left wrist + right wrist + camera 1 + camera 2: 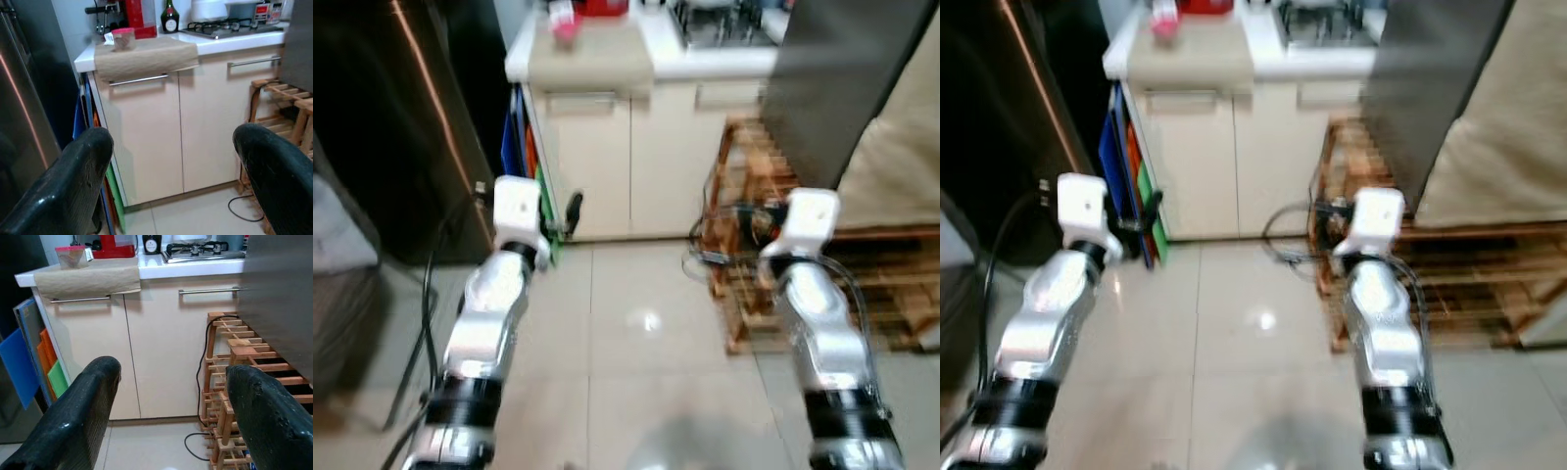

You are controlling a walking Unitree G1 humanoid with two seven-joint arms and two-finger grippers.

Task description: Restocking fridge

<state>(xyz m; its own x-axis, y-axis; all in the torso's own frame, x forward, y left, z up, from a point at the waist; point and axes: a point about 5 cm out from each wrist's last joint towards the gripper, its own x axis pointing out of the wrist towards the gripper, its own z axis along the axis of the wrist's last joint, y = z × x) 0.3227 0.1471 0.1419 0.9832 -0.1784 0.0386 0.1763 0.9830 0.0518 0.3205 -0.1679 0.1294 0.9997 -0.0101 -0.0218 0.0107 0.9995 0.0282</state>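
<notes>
Left wrist view shows you the left gripper (171, 181) spread wide and carrying nothing, and the right gripper (168, 416) is parted and empty too. Both arms are held out over the tiled floor (636, 372), facing the cream cabinets (626, 162). The dark steel fridge (391, 127) stands shut on your left, just beside the counter (215, 44). A small pink-lidded tub (122, 38) sits on a brown cloth (146, 56) at the counter's corner; I'd judge that the likeliest item to stock. Nothing is picked up and the door is not open, so you have practically the whole job left
</notes>
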